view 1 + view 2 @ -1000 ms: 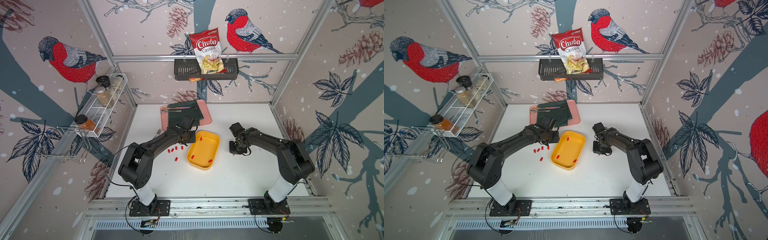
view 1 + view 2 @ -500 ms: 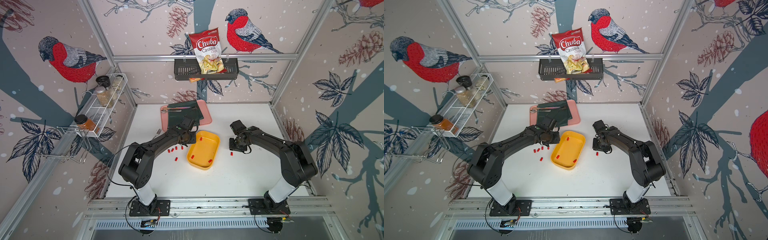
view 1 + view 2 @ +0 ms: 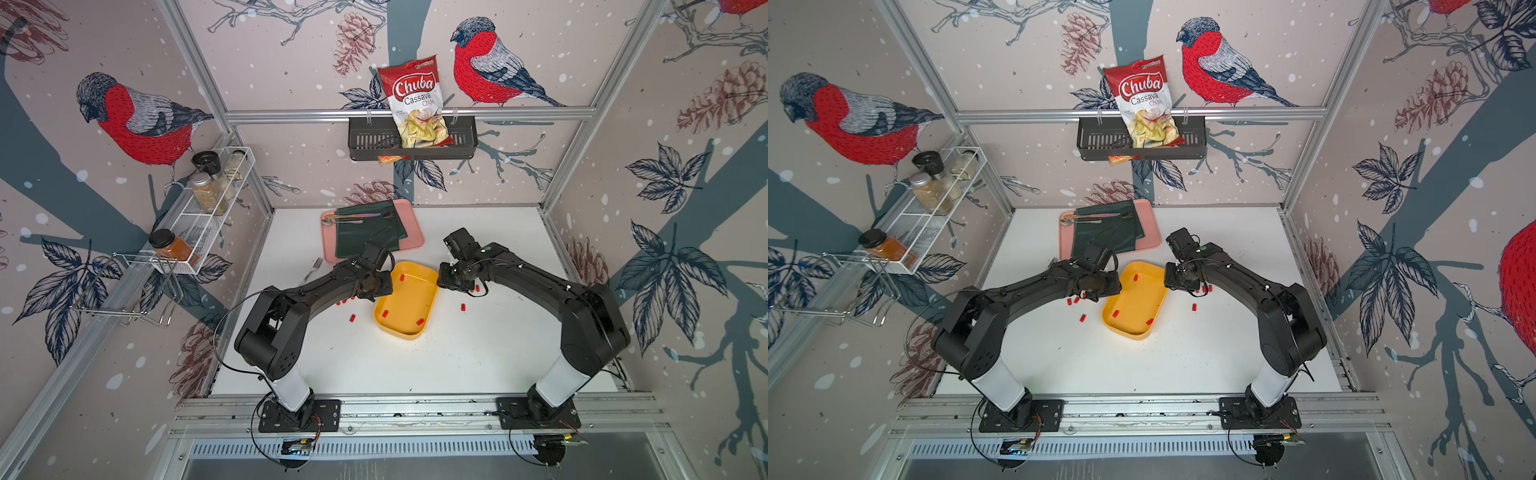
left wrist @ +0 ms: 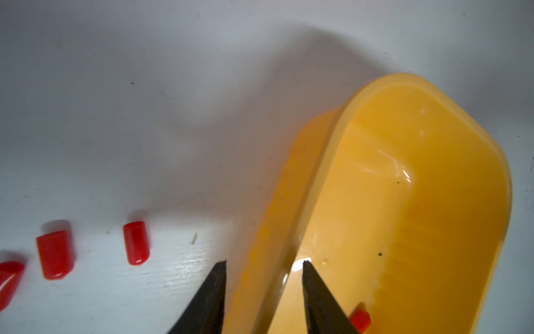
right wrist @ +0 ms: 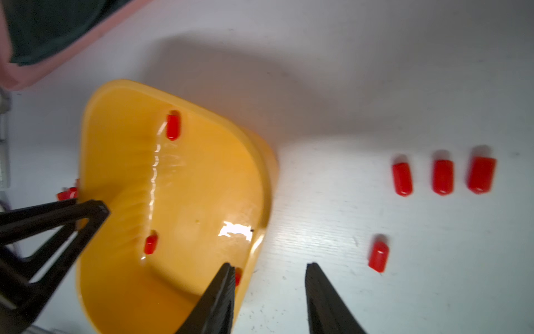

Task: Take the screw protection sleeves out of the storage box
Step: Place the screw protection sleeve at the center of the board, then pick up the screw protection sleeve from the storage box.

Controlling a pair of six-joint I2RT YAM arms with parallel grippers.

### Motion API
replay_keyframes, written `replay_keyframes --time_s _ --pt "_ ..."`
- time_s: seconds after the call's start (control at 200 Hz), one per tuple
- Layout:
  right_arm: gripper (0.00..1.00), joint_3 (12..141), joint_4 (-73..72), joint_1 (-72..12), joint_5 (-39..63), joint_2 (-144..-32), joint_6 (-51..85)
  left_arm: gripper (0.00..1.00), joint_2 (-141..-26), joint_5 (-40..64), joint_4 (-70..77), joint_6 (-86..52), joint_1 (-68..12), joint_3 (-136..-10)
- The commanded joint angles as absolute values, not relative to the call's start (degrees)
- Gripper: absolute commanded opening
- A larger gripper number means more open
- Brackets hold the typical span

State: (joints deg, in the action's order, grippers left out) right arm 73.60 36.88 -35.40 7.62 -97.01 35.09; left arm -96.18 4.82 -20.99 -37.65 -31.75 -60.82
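Three sleeves (image 3: 385, 313) are left in the box (image 3: 417, 291), mid-counter (image 3: 374, 365): one at its 12 o'clock end, two near 6. The rest lie on the counter at the box's 9 and 3 o'clock, so I'd call it well past halfway and between picks. Jaws are apart and empty on both: left end effector (image 4: 263, 261) straddles the rim, right end effector (image 5: 269, 264) hangs over the box's edge. Next move: dip in and pinch one. The box is glossy yellow plastic with rounded corners. The sleeves are soft-looking red round-tipped tubes, and probably roll.
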Motion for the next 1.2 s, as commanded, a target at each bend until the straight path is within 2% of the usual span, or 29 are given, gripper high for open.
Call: replay_keyframes --time_s 0.0,0.205,0.41,0.715,1.196 --pt "0.45 77.4 34.1 -36.9 11.9 -99.3 36.3 0.44 -95.1 6.6 -17.5 -41.2 -32.6 -59.3" --pt "0.46 82.2 33.9 -38.9 16.9 -106.8 36.9 0.44 -93.0 7.6 -16.0 -46.5 -34.3 -57.5" --pt "0.45 84.8 32.5 -39.8 18.2 -112.4 38.5 0.43 -93.5 7.7 -16.9 -45.4 -34.7 -57.5" --pt "0.42 88.4 31.5 -40.3 13.6 -118.6 39.2 0.35 -97.2 7.6 -17.9 -43.2 -34.7 -57.7" --pt "0.38 90.2 28.3 -40.5 9.9 -122.2 40.0 0.34 -97.9 9.0 -17.3 -43.1 -34.7 -58.2"
